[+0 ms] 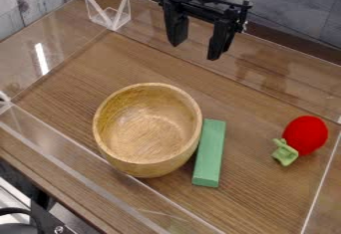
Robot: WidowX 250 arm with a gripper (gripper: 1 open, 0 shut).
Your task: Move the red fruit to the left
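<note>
The red fruit [305, 135] lies at the right side of the wooden table, its light green leafy stem [284, 152] pointing toward the front left. My gripper [196, 37] hangs well above the table at the back centre, pointing straight down. Its two black fingers stand wide apart with nothing between them. The fruit is far to the right of and nearer the camera than the gripper.
A wooden bowl [148, 128] stands in the front middle. A flat green block [210, 152] lies right beside the bowl's right side. Clear acrylic walls [40, 59] fence the table, and a clear bracket [107, 11] sits at the back left.
</note>
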